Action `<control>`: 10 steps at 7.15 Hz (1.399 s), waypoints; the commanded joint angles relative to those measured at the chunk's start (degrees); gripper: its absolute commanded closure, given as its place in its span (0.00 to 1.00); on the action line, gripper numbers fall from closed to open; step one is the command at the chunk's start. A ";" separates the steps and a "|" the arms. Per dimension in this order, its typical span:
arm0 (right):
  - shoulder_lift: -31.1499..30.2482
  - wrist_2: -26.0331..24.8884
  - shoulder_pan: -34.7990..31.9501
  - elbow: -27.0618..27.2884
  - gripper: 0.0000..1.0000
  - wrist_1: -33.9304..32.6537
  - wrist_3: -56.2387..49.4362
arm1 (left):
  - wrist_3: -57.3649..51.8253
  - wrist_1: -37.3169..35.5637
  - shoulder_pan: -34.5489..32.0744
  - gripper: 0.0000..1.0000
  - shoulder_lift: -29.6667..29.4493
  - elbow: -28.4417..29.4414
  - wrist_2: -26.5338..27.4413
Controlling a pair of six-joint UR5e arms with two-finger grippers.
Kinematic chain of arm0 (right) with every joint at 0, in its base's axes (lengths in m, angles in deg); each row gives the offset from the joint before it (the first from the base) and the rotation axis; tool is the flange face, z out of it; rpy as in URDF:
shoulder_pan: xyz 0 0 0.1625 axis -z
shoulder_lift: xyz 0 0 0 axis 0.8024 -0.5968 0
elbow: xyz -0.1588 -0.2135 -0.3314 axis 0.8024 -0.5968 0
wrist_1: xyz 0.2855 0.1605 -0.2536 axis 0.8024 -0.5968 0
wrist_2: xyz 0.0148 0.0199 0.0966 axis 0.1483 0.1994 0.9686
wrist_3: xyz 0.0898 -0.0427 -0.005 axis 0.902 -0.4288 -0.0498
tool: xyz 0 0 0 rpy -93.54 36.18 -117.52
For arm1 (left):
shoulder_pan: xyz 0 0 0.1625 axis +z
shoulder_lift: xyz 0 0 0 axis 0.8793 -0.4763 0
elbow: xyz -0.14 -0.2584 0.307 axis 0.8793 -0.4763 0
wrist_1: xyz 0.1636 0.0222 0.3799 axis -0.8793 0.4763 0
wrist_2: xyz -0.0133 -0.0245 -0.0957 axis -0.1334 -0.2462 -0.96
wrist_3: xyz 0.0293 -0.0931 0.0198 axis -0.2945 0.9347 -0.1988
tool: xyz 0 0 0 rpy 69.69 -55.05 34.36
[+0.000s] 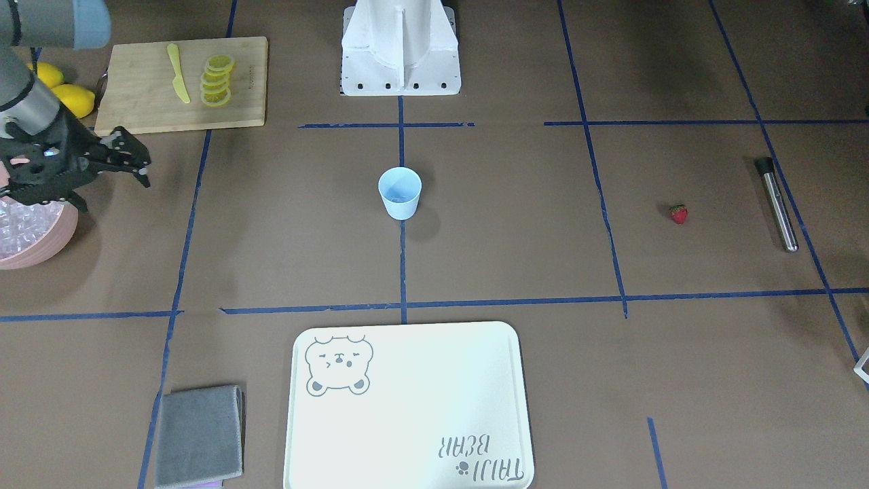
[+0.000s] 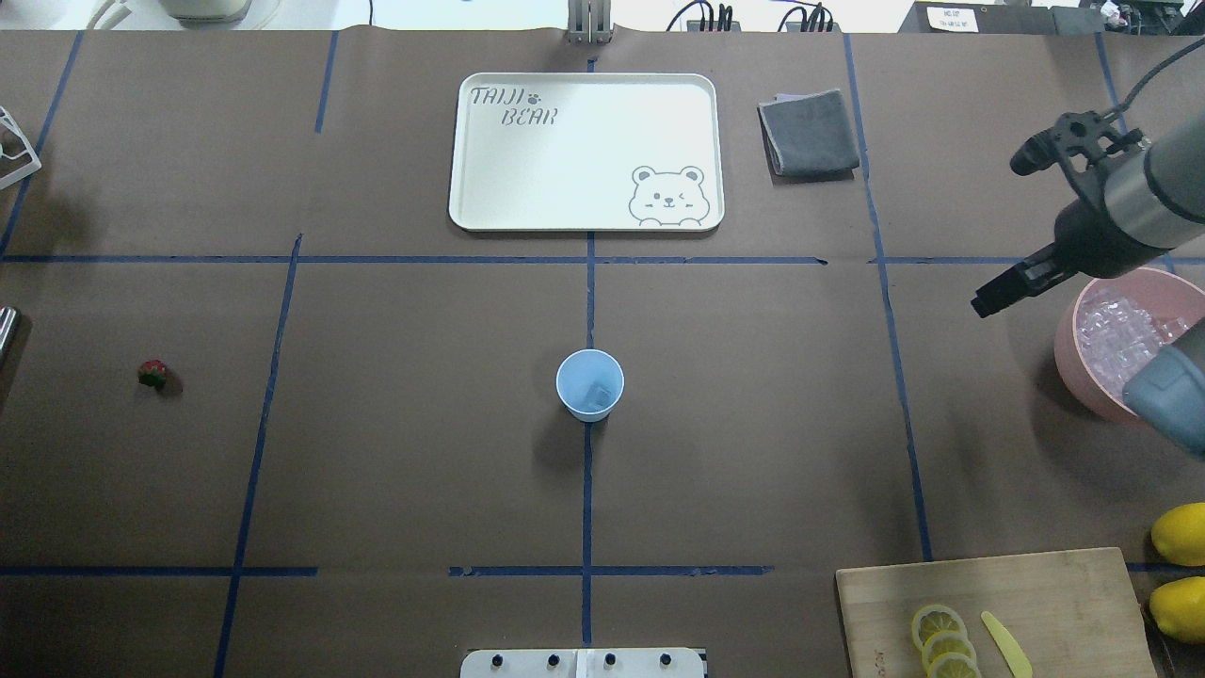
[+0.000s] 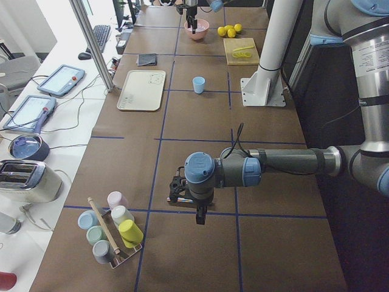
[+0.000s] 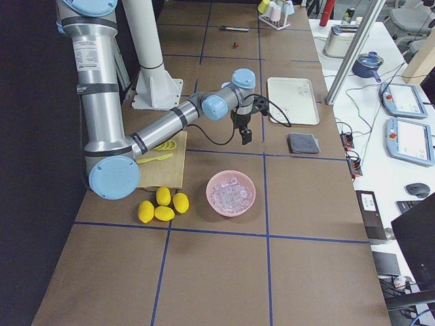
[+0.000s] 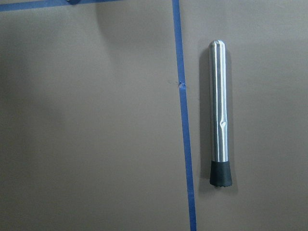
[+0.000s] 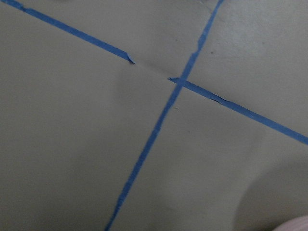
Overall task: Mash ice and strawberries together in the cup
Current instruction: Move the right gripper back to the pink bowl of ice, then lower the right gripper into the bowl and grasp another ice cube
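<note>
Showing ice (image 4: 231, 195), whole bowl (image 4: 211, 197): exterior right; front-facing crops both.

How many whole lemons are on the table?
4, clustered beside the cutting board: outermost lemon, upper lemon, lower lemon, fourth lemon nearest the pink bowl. Other views show fewer.

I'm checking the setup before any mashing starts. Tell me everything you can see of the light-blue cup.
The cup is small and light blue, apparently plastic, with no handle, tapered and wider at the rim. It stands upright at mid-table on a blue tape line. Inside lies what looks like one clear ice cube. The strawberry lies far off, not in it. Only the table touches the cup from outside.
</note>
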 commanded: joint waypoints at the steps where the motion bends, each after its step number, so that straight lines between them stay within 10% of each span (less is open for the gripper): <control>1: -6.19 3.02 -5.02 -0.29 0.01 0.52 -9.51 | -0.07 0.00 0.03 0.00 0.03 -0.04 -0.03; 10: -8.50 3.20 -6.70 -14.93 0.24 8.47 -12.19 | -0.07 0.00 0.03 0.00 0.03 -0.13 -0.03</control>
